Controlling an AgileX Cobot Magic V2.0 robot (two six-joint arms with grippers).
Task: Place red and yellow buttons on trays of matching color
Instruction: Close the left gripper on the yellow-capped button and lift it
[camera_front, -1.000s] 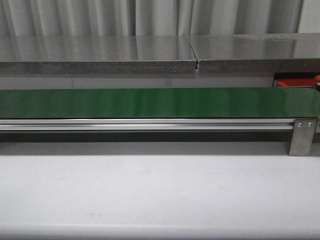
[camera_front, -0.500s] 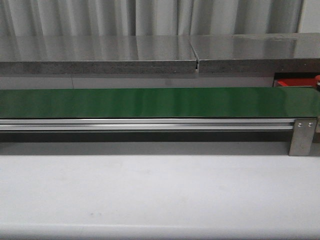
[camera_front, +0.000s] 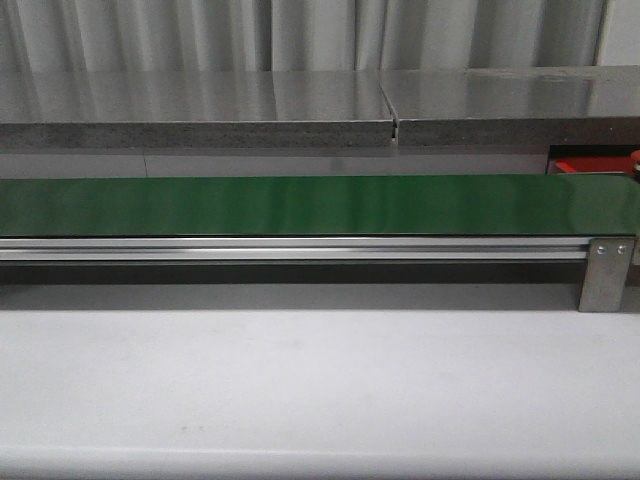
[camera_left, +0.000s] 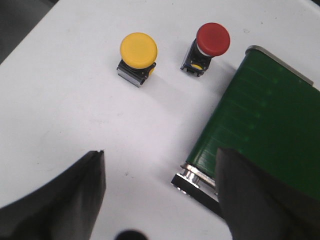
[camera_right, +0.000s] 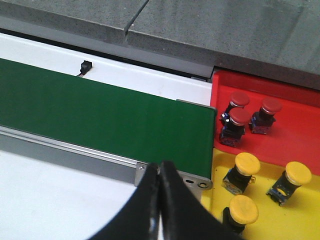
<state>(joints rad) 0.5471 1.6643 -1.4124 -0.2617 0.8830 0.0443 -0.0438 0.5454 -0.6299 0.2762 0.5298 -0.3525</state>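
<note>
In the left wrist view a yellow button (camera_left: 138, 50) and a red button (camera_left: 212, 39) stand upright on the white table, beside the end of the green belt (camera_left: 265, 125). My left gripper (camera_left: 160, 152) is open and empty, well short of both buttons. In the right wrist view a red tray (camera_right: 295, 145) holds three red buttons (camera_right: 239, 117), and the adjoining yellow tray (camera_right: 300, 215) holds three yellow buttons (camera_right: 247, 164). My right gripper (camera_right: 159, 167) is shut with nothing in it, over the belt's end bracket beside the yellow tray. Neither gripper appears in the front view.
The green conveyor belt (camera_front: 300, 205) runs across the front view on an aluminium rail (camera_front: 300, 250), with a metal bracket (camera_front: 605, 272) at its right end. A grey counter (camera_front: 200, 105) stands behind it. A corner of the red tray (camera_front: 590, 165) shows at the far right.
</note>
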